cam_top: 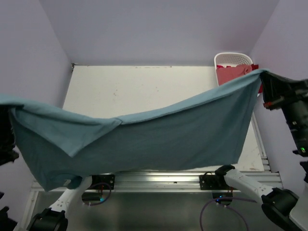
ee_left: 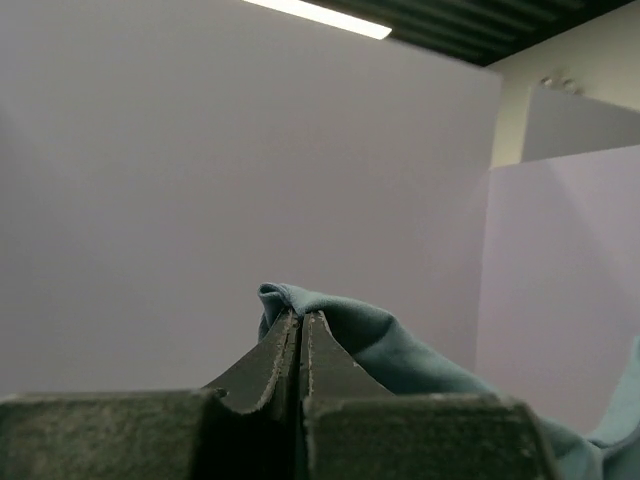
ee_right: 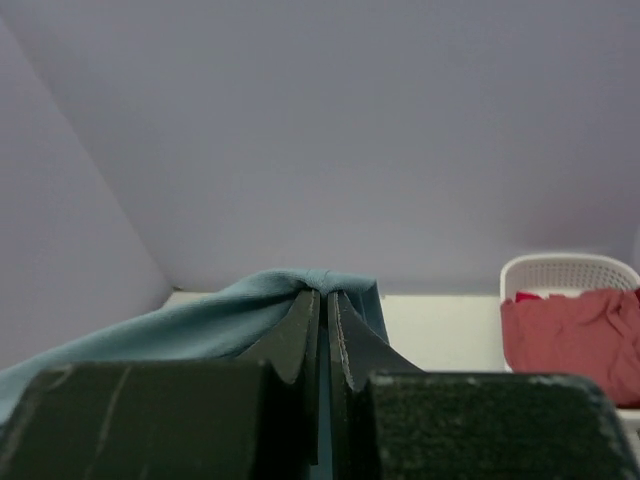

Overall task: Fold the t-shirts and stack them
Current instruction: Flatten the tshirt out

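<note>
shirts: 2 | teal t-shirt (cam_top: 159, 134) ×1, stretched aloft from 9 to 3 o'clock | left gripper (ee_left: 301, 318) and right gripper (ee_right: 324, 298) each clamped on one end | pink t-shirt (cam_top: 231, 73) ×1 in basket (cam_top: 233, 58) ×1, 1 o'clock

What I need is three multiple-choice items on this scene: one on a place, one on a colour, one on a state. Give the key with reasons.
1. Where is the pink-red shirt? A) on a chair B) in the white basket C) on a hanger
2. What colour is the stretched shirt? A) yellow B) white C) teal-blue
3. How is the left hand? A) shut on the stretched shirt B) wide open C) shut and empty
Key: 1 B, it lies bunched inside the basket; 2 C, it shows teal-blue in every view; 3 A, its fingers pinch a fold of the cloth.
</note>
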`<state>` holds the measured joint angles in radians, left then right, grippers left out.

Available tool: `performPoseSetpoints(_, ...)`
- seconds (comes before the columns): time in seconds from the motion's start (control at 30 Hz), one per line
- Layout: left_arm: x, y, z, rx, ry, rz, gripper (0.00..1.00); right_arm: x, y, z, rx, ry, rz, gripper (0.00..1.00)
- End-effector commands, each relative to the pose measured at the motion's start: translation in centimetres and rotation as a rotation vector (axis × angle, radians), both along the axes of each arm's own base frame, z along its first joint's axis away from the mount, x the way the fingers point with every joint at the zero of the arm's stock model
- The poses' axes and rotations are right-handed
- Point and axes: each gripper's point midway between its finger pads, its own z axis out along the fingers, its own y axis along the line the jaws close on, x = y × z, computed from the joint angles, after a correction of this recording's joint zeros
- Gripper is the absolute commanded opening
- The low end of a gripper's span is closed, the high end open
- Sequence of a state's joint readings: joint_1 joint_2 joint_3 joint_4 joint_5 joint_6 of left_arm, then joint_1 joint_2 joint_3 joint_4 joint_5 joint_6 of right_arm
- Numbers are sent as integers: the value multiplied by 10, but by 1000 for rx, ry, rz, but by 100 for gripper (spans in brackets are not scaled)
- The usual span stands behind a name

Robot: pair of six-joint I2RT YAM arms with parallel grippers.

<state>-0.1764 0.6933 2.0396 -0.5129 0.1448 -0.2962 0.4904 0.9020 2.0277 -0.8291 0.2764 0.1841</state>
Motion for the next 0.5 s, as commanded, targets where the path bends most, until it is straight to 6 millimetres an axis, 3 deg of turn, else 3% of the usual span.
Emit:
performPoseSetpoints(0.0, 174, 9, -65, 42, 379, 229, 0, 89, 11, -70, -124, 313, -195, 0)
performPoseSetpoints(0.07, 223, 13, -102, 29, 514, 296, 0, 122, 21, -101, -155, 422, -247, 0)
performPoseSetpoints(0.13, 266, 8, -129, 50, 607, 317, 0, 140, 24, -122, -177, 490, -290, 0)
performPoseSetpoints(0.2, 287, -2, -138, 65, 644, 284, 0, 158, 33, -138, -202, 529, -296, 0)
performPoseSetpoints(0.27, 281, -10, -123, 58, 604, 233, 0, 160, 37, -138, -199, 522, -280, 0)
performPoseSetpoints(0.33, 269, -10, -107, 51, 568, 217, 0, 149, 39, -122, -165, 460, -232, 0)
performPoseSetpoints(0.37, 256, -10, -94, 48, 536, 206, 0, 144, 42, -110, -137, 410, -197, 0)
performPoseSetpoints(0.4, 238, -10, -83, 45, 494, 182, 0, 124, 36, -92, -105, 348, -167, 0)
performPoseSetpoints(0.47, 207, -24, -65, 74, 411, 86, 0, 104, 46, -77, -86, 274, -53, 0)
